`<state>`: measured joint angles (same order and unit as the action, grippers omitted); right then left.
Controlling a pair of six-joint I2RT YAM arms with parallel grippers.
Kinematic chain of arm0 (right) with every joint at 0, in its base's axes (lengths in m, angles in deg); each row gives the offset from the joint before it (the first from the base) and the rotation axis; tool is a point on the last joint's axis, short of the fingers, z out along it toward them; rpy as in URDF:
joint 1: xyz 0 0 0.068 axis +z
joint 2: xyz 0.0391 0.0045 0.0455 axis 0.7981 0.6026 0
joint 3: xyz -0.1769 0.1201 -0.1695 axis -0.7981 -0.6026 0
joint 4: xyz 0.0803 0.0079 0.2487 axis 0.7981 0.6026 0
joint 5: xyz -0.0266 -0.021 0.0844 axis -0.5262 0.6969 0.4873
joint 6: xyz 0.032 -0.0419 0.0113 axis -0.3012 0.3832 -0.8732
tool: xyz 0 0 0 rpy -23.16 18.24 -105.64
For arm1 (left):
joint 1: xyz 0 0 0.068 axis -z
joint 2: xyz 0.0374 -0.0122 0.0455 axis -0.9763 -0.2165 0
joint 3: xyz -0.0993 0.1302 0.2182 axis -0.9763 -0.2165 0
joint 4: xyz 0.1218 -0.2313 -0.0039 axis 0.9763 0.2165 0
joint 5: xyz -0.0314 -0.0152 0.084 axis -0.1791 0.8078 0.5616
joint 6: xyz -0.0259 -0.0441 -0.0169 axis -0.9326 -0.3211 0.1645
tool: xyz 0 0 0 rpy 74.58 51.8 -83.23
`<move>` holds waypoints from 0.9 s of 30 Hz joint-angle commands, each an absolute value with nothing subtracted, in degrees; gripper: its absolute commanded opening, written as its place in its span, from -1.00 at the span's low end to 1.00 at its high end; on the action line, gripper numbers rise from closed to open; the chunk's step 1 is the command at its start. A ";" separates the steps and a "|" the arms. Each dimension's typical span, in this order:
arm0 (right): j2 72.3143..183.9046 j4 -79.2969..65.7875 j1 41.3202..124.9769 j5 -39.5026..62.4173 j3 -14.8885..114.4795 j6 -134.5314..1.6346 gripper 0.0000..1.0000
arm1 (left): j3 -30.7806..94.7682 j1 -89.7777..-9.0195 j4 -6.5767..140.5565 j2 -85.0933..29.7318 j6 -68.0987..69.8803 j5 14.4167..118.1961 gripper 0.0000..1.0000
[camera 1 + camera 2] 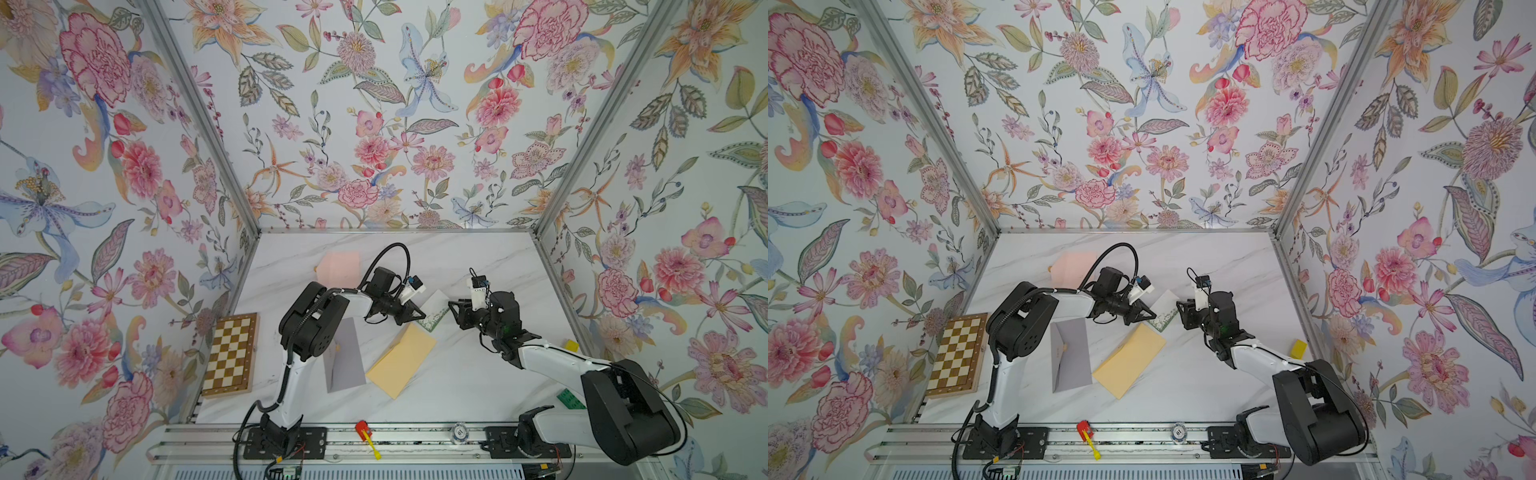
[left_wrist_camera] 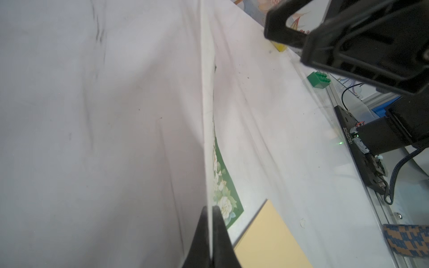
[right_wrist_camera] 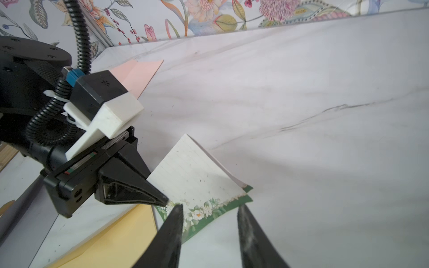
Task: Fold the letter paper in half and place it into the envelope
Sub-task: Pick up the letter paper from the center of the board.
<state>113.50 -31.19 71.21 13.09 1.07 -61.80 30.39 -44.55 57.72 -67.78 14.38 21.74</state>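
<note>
Between your two grippers you've got the folded letter paper [image 3: 197,176]. Your left gripper [image 3: 166,201] is clamped tight on one edge, and your right gripper [image 3: 209,208] has its jaws apart at the opposite edge, not pinching anything. The yellow envelope [image 1: 401,361] lies flat just beside the left gripper.

Left arm [image 1: 291,365]: rises from its near mount, elbow bent high, forearm reaching right and slightly far toward mid-scene. Left gripper [image 1: 420,316]: pointing right, jaws pinched together on one edge of the letter paper [image 3: 197,171]. Right arm [image 1: 552,361]: extends from its near-right mount, left and far. Right gripper [image 3: 210,208]: faces the left gripper, tips near it, jaws parted and clamping nothing.
</note>
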 commanded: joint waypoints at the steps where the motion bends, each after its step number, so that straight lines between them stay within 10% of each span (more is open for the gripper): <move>1: 108.61 -25.45 68.66 17.76 3.82 -61.95 0.02 | 29.31 -44.75 52.10 -63.55 9.94 21.34 -0.94; 13: 108.01 -20.25 60.45 44.79 8.99 -67.74 0.28 | 21.73 -45.01 24.89 -53.65 -14.40 22.96 -0.96; 27: 119.32 -42.88 60.06 52.81 8.81 -82.89 0.31 | 20.85 -45.05 24.57 -51.65 -17.13 23.53 -1.00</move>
